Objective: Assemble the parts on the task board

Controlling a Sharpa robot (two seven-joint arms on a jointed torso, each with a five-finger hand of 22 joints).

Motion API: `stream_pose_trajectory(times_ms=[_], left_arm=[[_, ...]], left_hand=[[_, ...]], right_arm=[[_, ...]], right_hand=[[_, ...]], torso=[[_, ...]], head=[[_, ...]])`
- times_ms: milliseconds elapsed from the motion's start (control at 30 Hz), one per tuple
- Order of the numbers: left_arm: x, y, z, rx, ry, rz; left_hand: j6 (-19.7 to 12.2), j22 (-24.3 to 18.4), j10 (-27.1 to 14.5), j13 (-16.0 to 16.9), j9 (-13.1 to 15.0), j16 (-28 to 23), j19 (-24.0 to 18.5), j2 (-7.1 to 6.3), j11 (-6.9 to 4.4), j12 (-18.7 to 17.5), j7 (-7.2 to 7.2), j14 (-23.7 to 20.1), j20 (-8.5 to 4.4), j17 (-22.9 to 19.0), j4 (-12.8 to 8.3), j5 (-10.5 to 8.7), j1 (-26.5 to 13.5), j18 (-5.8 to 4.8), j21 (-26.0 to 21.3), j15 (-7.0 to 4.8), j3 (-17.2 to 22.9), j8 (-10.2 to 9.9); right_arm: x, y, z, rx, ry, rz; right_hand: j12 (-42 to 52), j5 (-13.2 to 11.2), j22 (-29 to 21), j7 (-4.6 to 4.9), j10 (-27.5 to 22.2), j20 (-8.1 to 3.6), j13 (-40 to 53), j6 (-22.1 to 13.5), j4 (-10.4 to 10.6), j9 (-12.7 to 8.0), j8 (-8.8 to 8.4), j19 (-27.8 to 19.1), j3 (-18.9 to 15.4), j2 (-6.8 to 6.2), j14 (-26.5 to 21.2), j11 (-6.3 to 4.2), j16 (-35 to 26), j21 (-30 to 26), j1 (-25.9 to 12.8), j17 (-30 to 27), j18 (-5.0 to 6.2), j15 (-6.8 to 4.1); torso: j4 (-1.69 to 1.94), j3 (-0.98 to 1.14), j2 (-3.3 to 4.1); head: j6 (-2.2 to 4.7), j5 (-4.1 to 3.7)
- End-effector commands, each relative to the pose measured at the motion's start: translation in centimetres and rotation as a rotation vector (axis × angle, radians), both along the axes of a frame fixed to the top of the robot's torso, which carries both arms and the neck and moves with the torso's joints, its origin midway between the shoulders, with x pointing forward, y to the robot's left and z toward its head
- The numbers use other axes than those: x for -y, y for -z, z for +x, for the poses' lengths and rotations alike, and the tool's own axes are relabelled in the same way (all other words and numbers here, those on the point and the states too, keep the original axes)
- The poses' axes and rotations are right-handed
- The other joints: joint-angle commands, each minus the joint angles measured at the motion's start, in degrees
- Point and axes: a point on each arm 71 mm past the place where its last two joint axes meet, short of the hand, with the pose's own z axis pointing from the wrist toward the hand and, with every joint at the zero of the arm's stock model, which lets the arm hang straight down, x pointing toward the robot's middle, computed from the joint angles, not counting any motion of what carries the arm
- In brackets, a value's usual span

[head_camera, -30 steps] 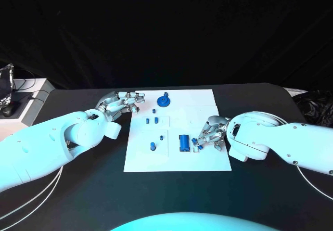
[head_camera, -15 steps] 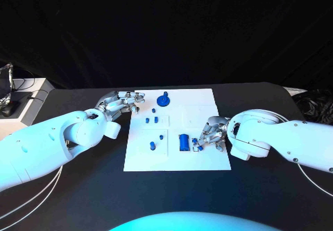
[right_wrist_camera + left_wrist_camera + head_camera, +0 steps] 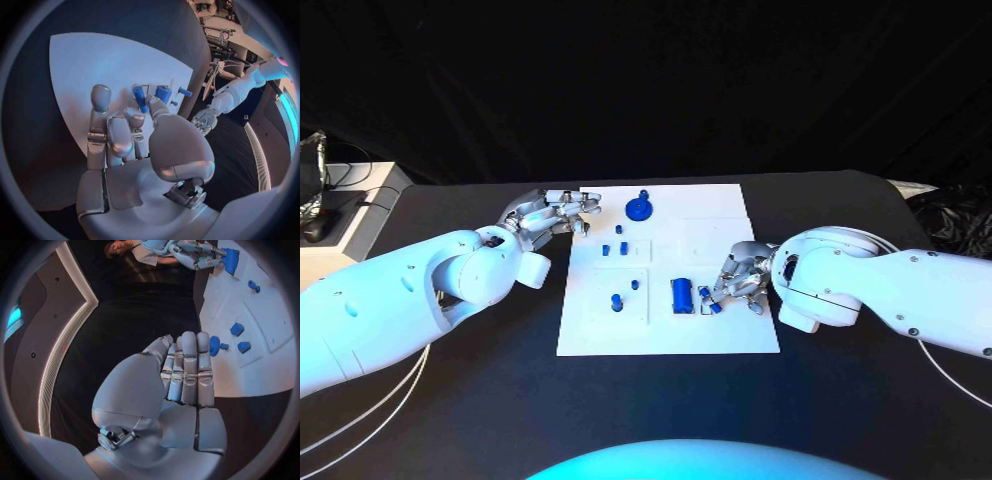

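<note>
While my right hand (image 3: 741, 278) pinches a small blue part (image 3: 139, 96) beside the blue block (image 3: 682, 296), seating it comes next; left hand (image 3: 557, 214) idles, fingers together, empty.

Black tabletop (image 3: 473, 400). Black backdrop (image 3: 646, 80) from 10 through 2 o'clock. White stand (image 3: 358, 222) with cables at 9 o'clock. Crumpled black plastic bag at 3 o'clock.

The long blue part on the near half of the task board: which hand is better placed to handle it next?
The right hand, probably. Its fingertips sit directly beside the long blue part on the task board. The left hand rests at the board's far left corner, near the round blue part.
</note>
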Motion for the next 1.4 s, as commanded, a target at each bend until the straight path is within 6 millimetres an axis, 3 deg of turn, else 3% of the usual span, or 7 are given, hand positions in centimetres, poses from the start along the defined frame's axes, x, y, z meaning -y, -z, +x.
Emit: stream_pose_trajectory(times_ms=[33, 800, 933, 1100, 1133, 1200, 1400], left_arm=[[0.33, -0.08, -0.05, 0.006, 0.024, -0.007], [0.23, -0.05, -0.04, 0.006, 0.024, -0.002], [0.23, -0.04, -0.03, 0.006, 0.024, -0.002], [0.24, -0.03, -0.03, 0.006, 0.024, -0.002], [0.24, -0.03, -0.03, 0.006, 0.024, -0.002], [0.23, -0.03, -0.03, 0.006, 0.024, -0.002], [0.21, -0.01, -0.02, 0.005, 0.022, -0.001]], left_hand=[[-0.33, 0.09, -0.36, -0.02, 0.08, -0.08, 0.2, -0.03, 0.13, 0.36, 0.01, -0.17, 0.07, -0.09, 0.1, 0.37, -0.43, -0.01, -0.21, 0.41, 0.19, 0.06], [-0.23, 0.14, -0.44, -0.02, 0.09, -0.1, 0.29, 0.1, 0.13, 0.35, -0.05, -0.19, 0.1, -0.13, 0.38, 0.41, -0.54, -0.01, -0.51, 0.43, 0.39, 0.09], [-0.23, 0.14, -0.44, -0.02, 0.09, -0.1, 0.29, 0.1, 0.13, 0.35, -0.05, -0.19, 0.1, -0.13, 0.38, 0.41, -0.54, -0.01, -0.51, 0.43, 0.39, 0.09], [-0.23, 0.14, -0.44, -0.02, 0.09, -0.1, 0.29, 0.1, 0.13, 0.35, -0.05, -0.19, 0.1, -0.13, 0.38, 0.41, -0.54, -0.01, -0.51, 0.43, 0.39, 0.09], [-0.23, 0.14, -0.44, -0.02, 0.09, -0.1, 0.29, 0.1, 0.13, 0.35, -0.05, -0.19, 0.1, -0.13, 0.38, 0.41, -0.54, -0.01, -0.51, 0.43, 0.39, 0.09], [-0.23, 0.14, -0.44, -0.02, 0.09, -0.1, 0.29, 0.1, 0.13, 0.35, -0.05, -0.19, 0.1, -0.13, 0.38, 0.41, -0.54, -0.01, -0.51, 0.43, 0.39, 0.09], [-0.33, 0.18, -0.5, -0.02, 0.08, -0.12, 0.35, 0.08, 0.16, 0.35, 0.0, -0.21, 0.1, -0.14, 0.41, 0.4, -0.56, -0.01, -0.64, 0.44, 0.43, 0.06]], right_arm=[[-0.22, 0.32, -0.19, -0.001, 0.0, 0.002], [-0.52, 0.51, -0.19, -0.042, 0.022, 0.038], [-0.5, 0.45, -0.15, -0.032, 0.024, 0.039], [-0.44, 0.37, -0.08, -0.018, 0.029, 0.043], [-0.42, 0.35, -0.07, -0.015, 0.03, 0.045], [-0.4, 0.32, -0.05, -0.01, 0.032, 0.047], [-0.37, 0.19, -0.04, 0.006, 0.035, 0.061]], right_hand=[[-0.03, 0.23, 0.08, -0.01, 0.02, -0.34, 0.1, 0.59, 0.45, 0.05, 0.32, 2.49, 0.05, 0.18, 0.01, -0.36, 0.01, 0.31, -0.48, 0.11, 0.27, -0.37], [-0.01, 0.21, 0.07, -0.03, 0.26, -0.39, 0.23, 0.84, 1.52, 0.33, 0.33, 2.47, -0.5, -0.63, -0.02, -0.36, 0.13, 0.66, -2.12, 0.1, 0.23, -0.39], [-0.11, -1.6, -0.05, 0.06, 0.21, -0.34, 0.24, 0.84, 2.23, 0.34, 0.31, 2.46, -1.27, -1.11, -0.03, -0.28, 0.14, 0.49, -3.01, 0.07, 0.27, -0.32], [-0.15, -2.15, -0.13, 0.15, 0.22, -0.27, 0.25, 0.83, 3.09, 0.34, 0.3, 2.45, -1.95, -1.46, -0.05, -0.2, 0.09, 0.42, -3.72, -0.01, 0.32, -0.26], [-0.09, -2.19, -0.16, 0.15, 0.25, -0.26, 0.28, 0.82, 3.34, 0.36, 0.3, 2.46, -2.23, -1.52, -0.03, -0.19, 0.13, 0.45, -3.82, 0.02, 0.34, -0.24], [-0.15, -0.03, -0.17, 0.22, 0.24, -0.23, 0.27, 0.85, 3.59, 0.44, 0.34, 2.46, -3.86, -1.45, -0.03, -0.17, 0.16, 0.57, -4.03, 0.03, 0.37, -0.21], [-0.29, 0.29, -0.33, 0.24, 0.15, -0.18, 0.22, 0.7, 4.03, 0.57, 0.32, 2.45, -7.58, -0.18, -0.05, -0.12, 0.19, 0.55, -3.35, -0.02, 0.44, -0.19]], torso=[[0.03, -0.02, 0.02], [-0.01, 0.02, 0.03], [-0.01, 0.04, 0.03], [0.01, 0.04, 0.01], [0.01, 0.03, 0.02], [0.0, 0.03, 0.02], [0.04, 0.03, 0.02]], head=[[0.07, -0.08], [-0.12, -0.13], [-0.1, -0.12], [-0.11, -0.15], [-0.13, -0.14], [-0.13, -0.13], [-0.19, -0.11]])
